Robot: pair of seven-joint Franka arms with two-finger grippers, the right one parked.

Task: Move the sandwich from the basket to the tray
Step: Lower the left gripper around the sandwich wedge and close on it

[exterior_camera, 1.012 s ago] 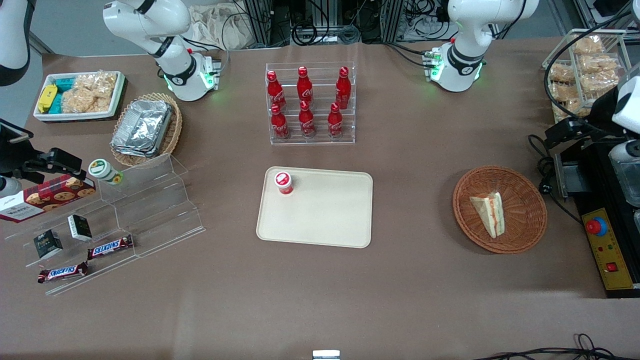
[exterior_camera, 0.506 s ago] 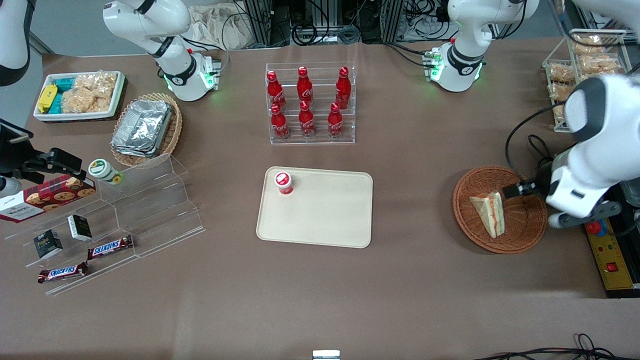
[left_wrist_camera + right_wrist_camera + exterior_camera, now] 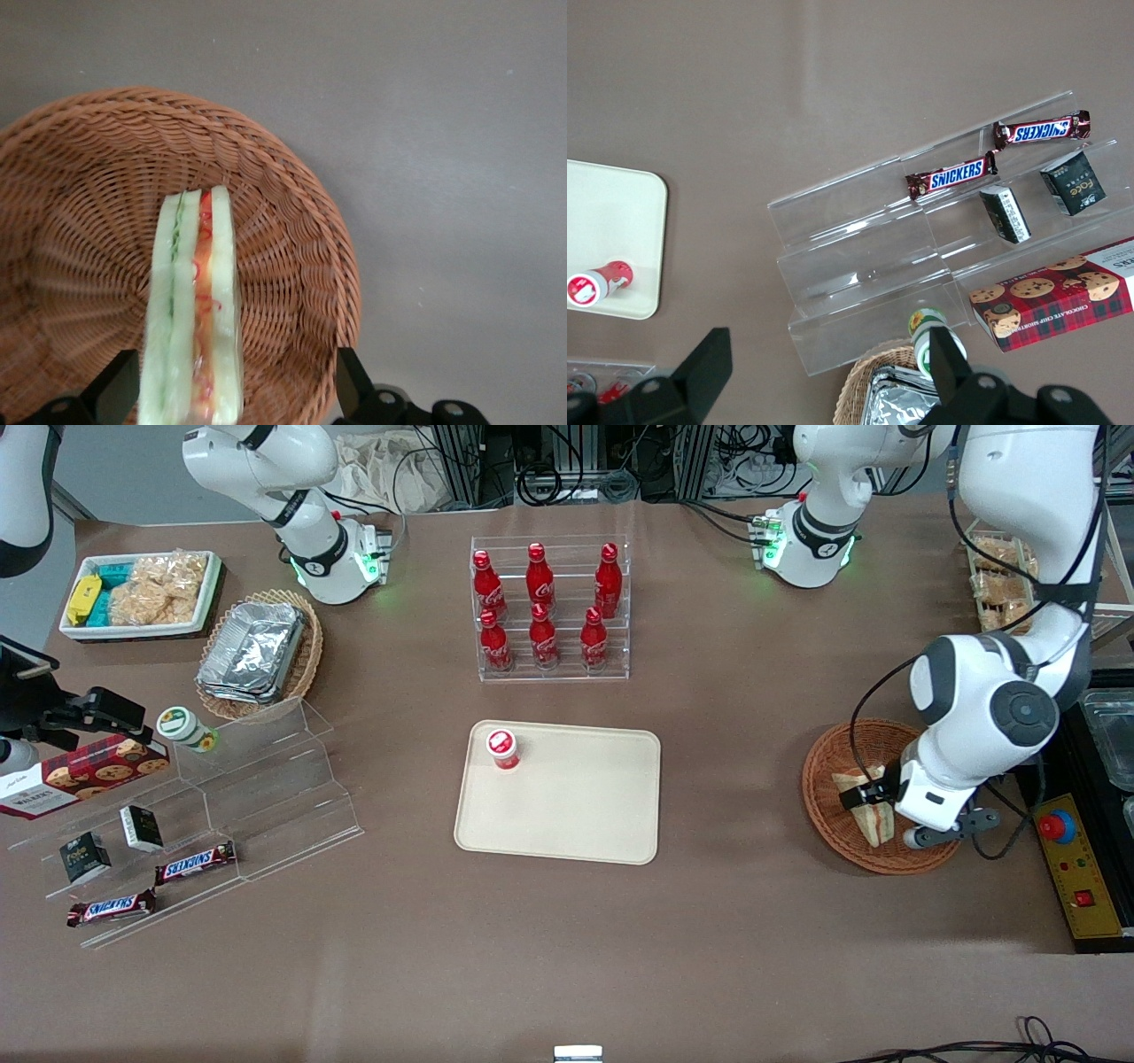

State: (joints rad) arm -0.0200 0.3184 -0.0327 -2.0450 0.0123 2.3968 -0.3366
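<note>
The left arm now reaches over the basket (image 3: 886, 850), its gripper (image 3: 864, 795) spread wide astride the sandwich (image 3: 190, 310), no longer off to the side.

Six red cola bottles (image 3: 542, 607) stood in a clear rack | small red-capped bottle (image 3: 502, 748) upright | two Snickers bars (image 3: 950, 176) (on clear acrylic steps (image 3: 257, 779)) | cookie box (image 3: 84, 772) | foil containers (image 3: 252, 651) in oval wicker basket

I see even, bright overhead light on the worktop (image 3: 726, 921), with soft short shadows. Nearby, the sandwich (image 3: 190, 310) and pincer (image 3: 226, 403) look slightly blurred.
</note>
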